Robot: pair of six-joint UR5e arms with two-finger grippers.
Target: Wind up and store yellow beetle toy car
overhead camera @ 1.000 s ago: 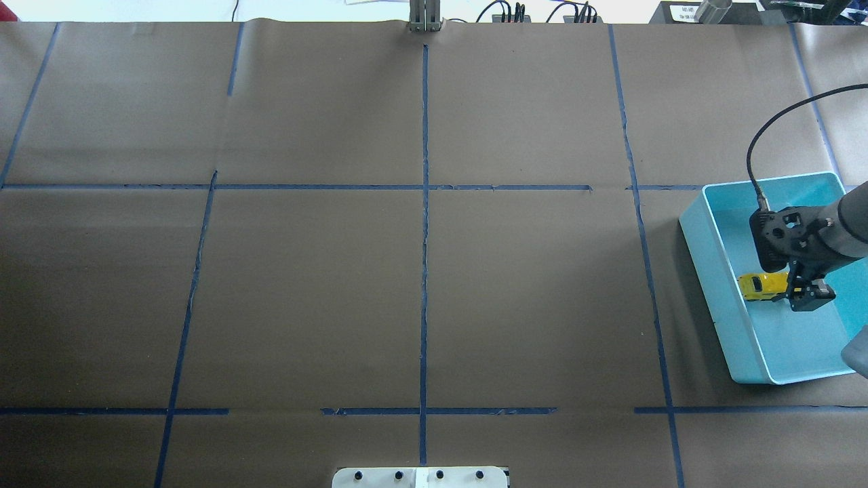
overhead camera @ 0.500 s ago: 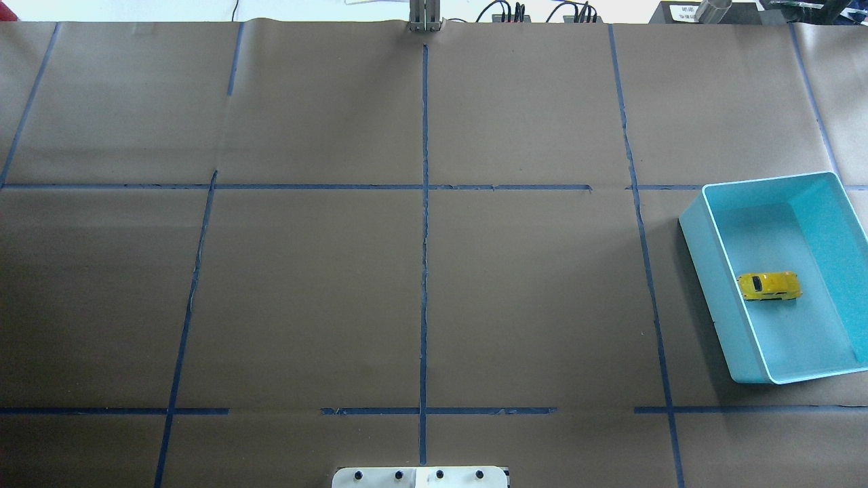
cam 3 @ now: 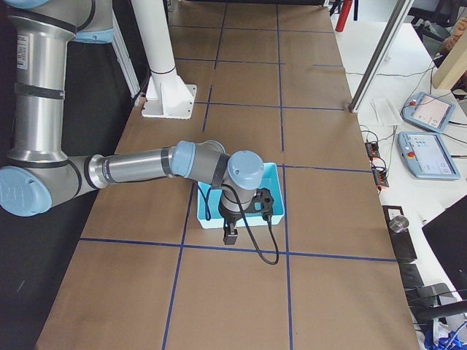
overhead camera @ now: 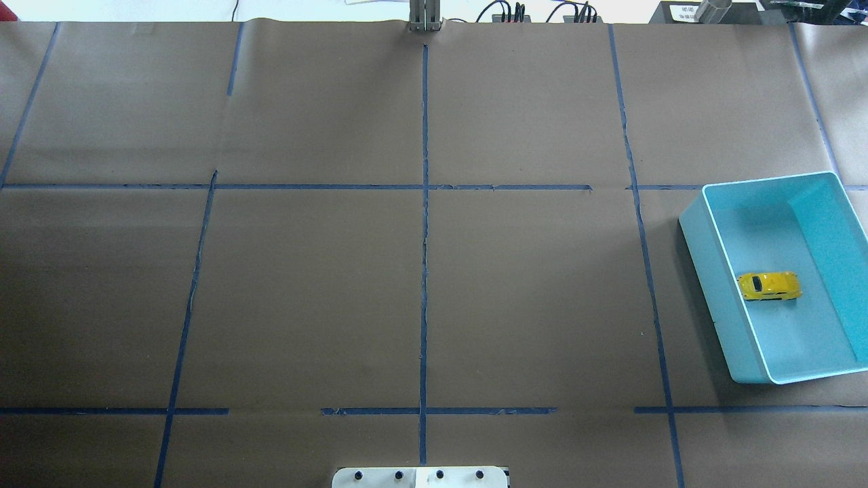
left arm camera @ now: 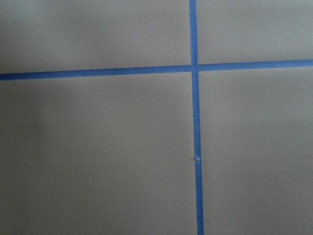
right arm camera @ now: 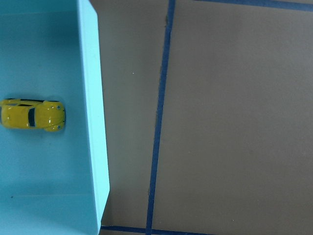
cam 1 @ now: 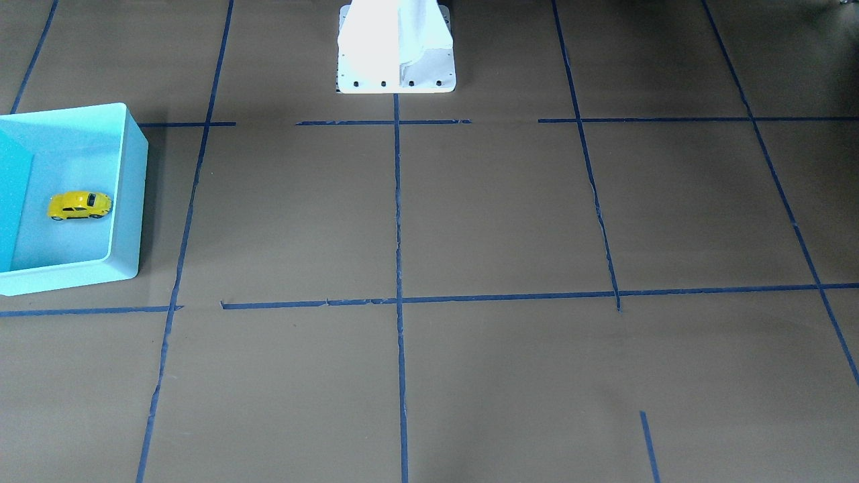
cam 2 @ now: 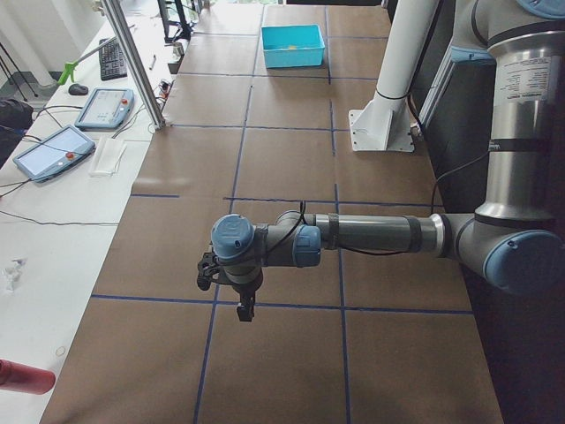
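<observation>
The yellow beetle toy car (overhead camera: 769, 286) stands on its wheels inside the turquoise bin (overhead camera: 705, 244) at the table's right side, free of any gripper. It also shows in the front-facing view (cam 1: 79, 205) and the right wrist view (right arm camera: 32, 115), close to the bin's wall (right arm camera: 93, 122). My right gripper (cam 3: 230, 237) hangs above the bin's near edge in the exterior right view only; I cannot tell if it is open. My left gripper (cam 2: 244, 309) hangs over bare table at the far left end, in the exterior left view only; I cannot tell its state.
Brown paper with a blue tape grid (overhead camera: 424, 203) covers the table. The white robot base (cam 1: 396, 47) stands at the near middle edge. A metal post (overhead camera: 425, 17) stands at the far edge. Tablets (cam 3: 430, 146) lie on the operators' side table.
One second ago my right gripper was down in the bin at the car's end. It has since risen out of the overhead view. The car stays where it was.
</observation>
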